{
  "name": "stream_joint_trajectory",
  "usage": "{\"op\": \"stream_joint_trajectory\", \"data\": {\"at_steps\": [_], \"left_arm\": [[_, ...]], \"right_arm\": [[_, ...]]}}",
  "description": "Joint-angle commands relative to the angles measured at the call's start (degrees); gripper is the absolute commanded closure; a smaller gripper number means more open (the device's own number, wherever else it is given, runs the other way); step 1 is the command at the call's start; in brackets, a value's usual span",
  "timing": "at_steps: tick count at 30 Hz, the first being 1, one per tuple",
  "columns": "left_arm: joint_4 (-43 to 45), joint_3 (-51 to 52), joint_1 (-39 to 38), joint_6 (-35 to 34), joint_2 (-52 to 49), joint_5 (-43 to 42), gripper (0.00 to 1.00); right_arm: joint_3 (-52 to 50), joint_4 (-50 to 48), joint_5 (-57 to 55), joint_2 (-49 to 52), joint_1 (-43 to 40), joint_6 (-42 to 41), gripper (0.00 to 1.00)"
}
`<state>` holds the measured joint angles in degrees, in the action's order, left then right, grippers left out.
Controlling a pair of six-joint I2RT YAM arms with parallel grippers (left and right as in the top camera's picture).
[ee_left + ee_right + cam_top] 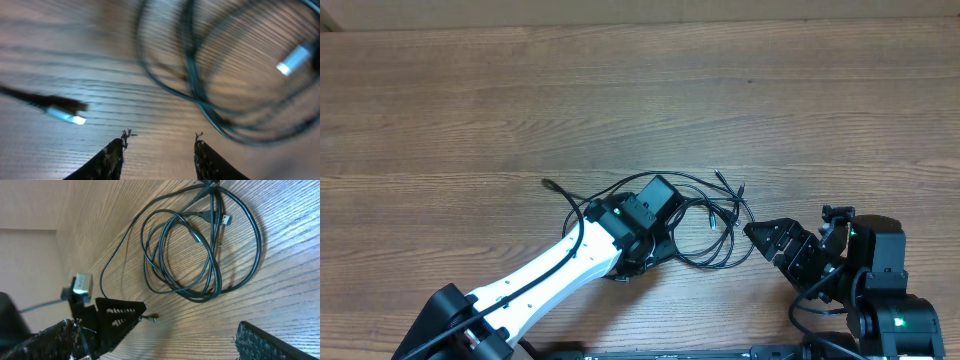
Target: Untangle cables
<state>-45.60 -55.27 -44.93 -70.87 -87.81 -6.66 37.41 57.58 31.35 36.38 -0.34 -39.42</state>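
1. Nearest the overhead lens is my left arm (535,280), a white shell that comes up from the lower-left edge and slants toward the middle of the table.
2. My left gripper (159,150) is at the end of that arm. Its two fingertips (114,152) stand partly apart with bare wood showing between them and nothing in hold. From above, the black wrist block hides the tips. It sits over the left part of the cable heap.
3. In the left wrist view, a plug end (65,116) with a pale tip lies on the wood to the left of my fingers, clear of them. This view is blurred and also shows cable loops and a second plug at the right.
4. The cables (715,225) are thin black cords in loose, overlapping loops. They lie on the wooden table (620,90) a little right of centre, toward the near edge, between my two grippers. One strand trails out to the left and ends in a free end (548,184).
5. In the right wrist view the loops lie flat and cross one another at the far side. A silver-tipped plug (226,219) lies there. I cannot tell how many separate cords there are.
6. My right gripper (195,330) has its fingers spread wide with only wood grain between them, holding nothing. From above it sits just right of the loops, close to the outermost strand, and I see no contact with it.
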Motion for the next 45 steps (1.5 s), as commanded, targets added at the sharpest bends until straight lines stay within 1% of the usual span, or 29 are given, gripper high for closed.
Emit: {"op": "stream_joint_trajectory", "data": {"at_steps": [1,2,4,10,13,17,23,28,29,31,33,34,36,38,39,42,45], "left_arm": [[1.0,2.3,-0.1,-13.0,0.0,5.9,0.51],[2.0,3.0,-0.1,-13.4,0.0,6.0,0.51],[4.7,4.4,-0.1,-13.4,0.0,5.8,0.57],[13.3,8.1,-0.1,-13.4,-0.1,5.8,0.61],[14.6,9.1,-0.1,-13.4,-0.1,5.8,0.68],[14.7,9.7,-0.1,-13.4,-0.1,6.3,0.64],[18.4,11.3,-0.5,-13.4,-1.4,6.2,0.64],[22.5,11.3,-0.9,-13.4,-5.9,4.5,0.74],[22.9,11.3,-0.9,-13.4,-7.1,3.5,0.8],[23.1,11.3,-0.9,-13.4,-9.0,0.9,0.96],[23.1,11.3,-0.9,-13.1,-10.4,-2.5,0.96],[23.1,11.3,-0.8,-12.5,-10.5,-3.8,0.96],[23.2,11.0,-0.3,-10.5,-10.3,-3.9,0.96],[23.1,10.1,1.6,-5.9,-9.1,-4.0,0.96],[23.1,9.4,2.9,-2.4,-8.0,-4.6,0.96],[22.9,7.4,7.7,5.9,-3.1,-6.1,0.96],[21.9,4.9,12.9,11.2,2.9,-7.0,0.96]], "right_arm": [[0.9,-0.2,-0.9,-0.2,0.0,-0.2,0.0],[0.9,-0.2,-0.9,-0.2,0.0,-0.2,0.0],[0.9,-0.2,-0.9,-0.2,0.0,-0.2,0.0],[0.9,-0.2,-0.9,-0.2,0.0,-0.2,0.0],[0.9,-0.2,-0.9,-0.2,0.0,-0.2,0.0],[0.9,-0.2,-0.9,-0.2,0.0,-0.2,0.0],[0.9,-0.2,-0.9,-0.2,0.0,-0.2,0.0],[0.9,-0.2,-0.9,-0.2,0.0,-0.2,0.0],[0.9,-0.2,-0.9,-0.2,0.0,-0.2,0.0],[0.9,-0.2,-0.9,-0.2,0.0,-0.2,0.0],[0.9,-0.2,-0.9,-0.2,0.0,-0.2,0.0],[0.9,-0.2,-0.9,-0.2,0.0,-0.2,0.0],[0.9,-0.1,-0.9,-0.2,0.0,-0.2,0.0],[0.9,-0.1,-0.9,-0.2,0.0,-0.2,0.0],[0.9,-0.1,-0.9,-0.2,0.0,-0.2,0.0],[0.9,0.0,-0.9,-0.2,0.0,-0.2,0.0],[0.9,0.7,-0.7,-0.2,0.0,-0.2,0.0]]}}
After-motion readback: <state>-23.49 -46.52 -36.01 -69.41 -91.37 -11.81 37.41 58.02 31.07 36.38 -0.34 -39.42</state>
